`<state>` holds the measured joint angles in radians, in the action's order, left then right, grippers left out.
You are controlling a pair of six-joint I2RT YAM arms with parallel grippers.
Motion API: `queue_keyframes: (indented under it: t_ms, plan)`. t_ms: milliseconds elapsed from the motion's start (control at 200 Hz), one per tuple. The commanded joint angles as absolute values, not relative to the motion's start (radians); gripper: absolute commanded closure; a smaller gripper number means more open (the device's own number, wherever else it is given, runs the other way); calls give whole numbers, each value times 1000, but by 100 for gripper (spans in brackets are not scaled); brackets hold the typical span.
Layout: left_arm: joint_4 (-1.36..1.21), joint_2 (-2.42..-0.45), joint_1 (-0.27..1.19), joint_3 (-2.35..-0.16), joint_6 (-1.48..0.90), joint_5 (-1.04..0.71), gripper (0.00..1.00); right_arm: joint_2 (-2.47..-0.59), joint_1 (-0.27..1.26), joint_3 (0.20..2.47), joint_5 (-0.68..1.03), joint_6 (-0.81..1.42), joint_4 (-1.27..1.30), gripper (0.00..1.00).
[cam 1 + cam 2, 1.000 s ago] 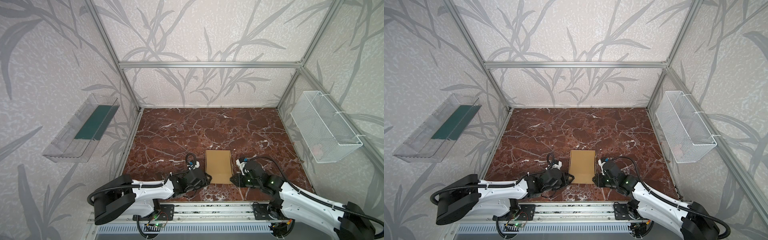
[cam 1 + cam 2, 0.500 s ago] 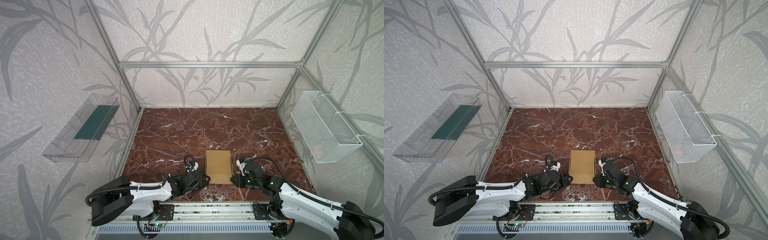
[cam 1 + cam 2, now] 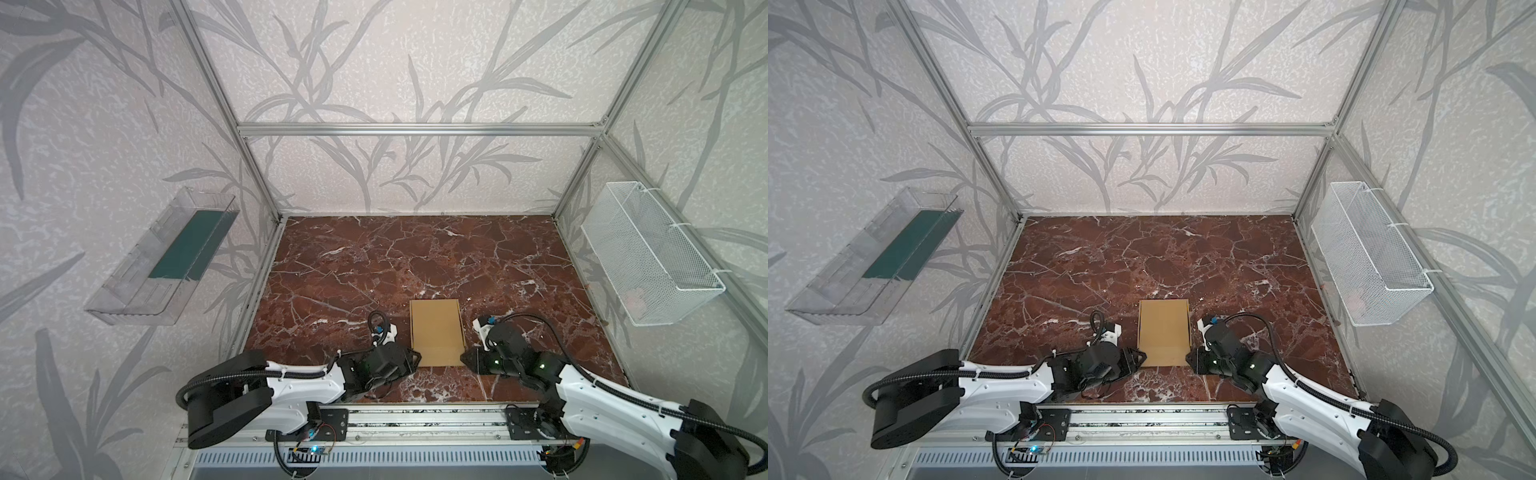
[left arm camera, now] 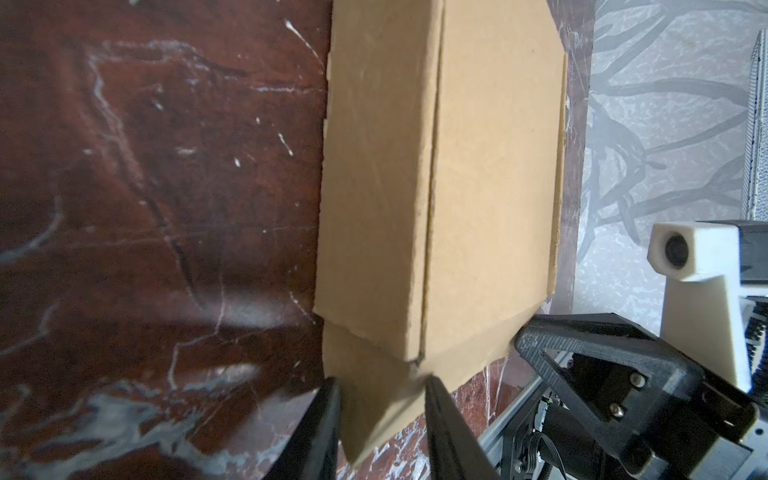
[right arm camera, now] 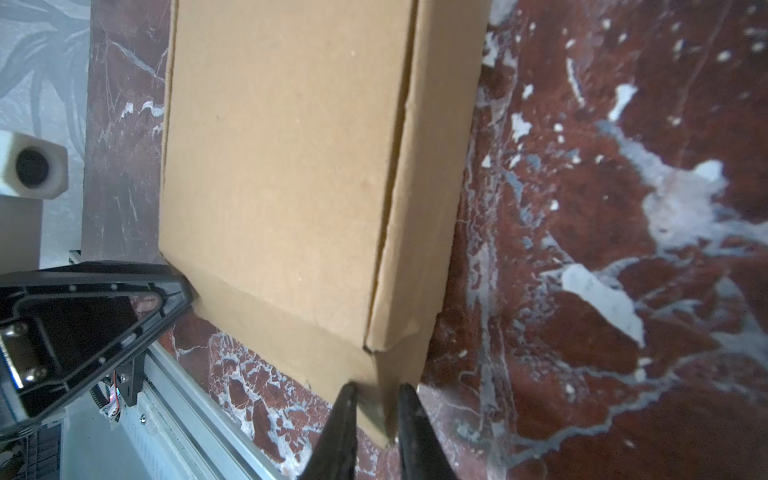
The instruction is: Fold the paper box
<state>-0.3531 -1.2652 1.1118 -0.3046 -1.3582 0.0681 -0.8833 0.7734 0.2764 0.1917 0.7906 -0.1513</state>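
Observation:
The paper box (image 3: pixel 436 332) (image 3: pixel 1165 332) is a closed, flat tan cardboard mailer lying on the marble floor near the front edge. In both top views my left gripper (image 3: pixel 417 357) (image 3: pixel 1144 357) meets its near left corner and my right gripper (image 3: pixel 463 358) (image 3: pixel 1187 359) its near right corner. In the left wrist view the left gripper (image 4: pixel 380 382) has both fingers against the corner of the box (image 4: pixel 490 166). In the right wrist view the right gripper (image 5: pixel 376 388) is shut on the other near corner of the box (image 5: pixel 282 166), and the cardboard is pinched narrow there.
A clear plastic tray (image 3: pixel 166 257) holding a dark green sheet hangs on the left wall. A white wire basket (image 3: pixel 648 257) hangs on the right wall. An aluminium rail (image 3: pixel 415 419) runs along the front, just on the near side of both grippers. Marble floor (image 3: pixel 395 257) stretches beyond the box.
The left jaws have narrowed onto the box's near left corner and the left arm has shifted slightly. The box and the right gripper have stayed in place.

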Motion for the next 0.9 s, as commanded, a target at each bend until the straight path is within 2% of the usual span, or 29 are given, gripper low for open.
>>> queue_keyframes:
  t_ms: [0, 445, 715, 895]
  plan:
    - [-328, -1287, 1114, -288, -1357, 98, 64, -895, 778, 259, 171, 775, -131, 80]
    - [-291, -1292, 1115, -289, -1327, 120, 58, -946, 766, 265, 128, 758, -106, 80]
    - [-87, -1170, 1103, -377, -1222, 203, 46, -918, 759, 314, 127, 746, -180, 80]
    - [159, -1062, 1002, -540, -1026, 207, 36, -828, 762, 324, 128, 757, -237, 80]
